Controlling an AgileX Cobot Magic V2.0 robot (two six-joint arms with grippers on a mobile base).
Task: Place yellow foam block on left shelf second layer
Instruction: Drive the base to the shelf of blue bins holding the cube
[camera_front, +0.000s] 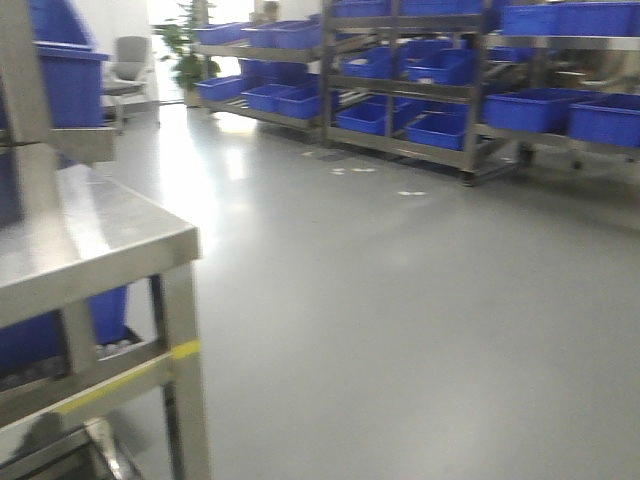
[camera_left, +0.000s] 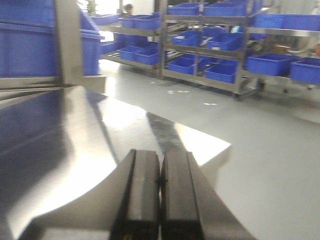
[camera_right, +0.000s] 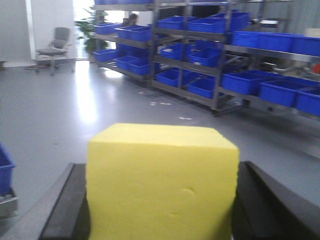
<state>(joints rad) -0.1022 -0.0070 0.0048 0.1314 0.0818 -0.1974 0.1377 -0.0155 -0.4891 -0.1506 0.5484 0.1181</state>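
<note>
In the right wrist view, noted bright yellow matte foam block (camera_right: 160, 182) clamped in right end effector (camera_right: 162, 207), held over grey floor (camera_right: 60, 105). On distant metal racks (camera_front: 474, 130), recorded blue plastic bins (camera_front: 545, 108); contents indiscernible. In left wrist view only, found left end effector (camera_left: 160, 195) closed, pads touching, over polished steel table (camera_left: 60, 150).

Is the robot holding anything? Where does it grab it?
The right end effector squeezes the bright yellow foam block by its two opposite sides. The left end effector holds nothing.

Base of yellow foam block (camera_right: 161, 182) beyond edge
</note>
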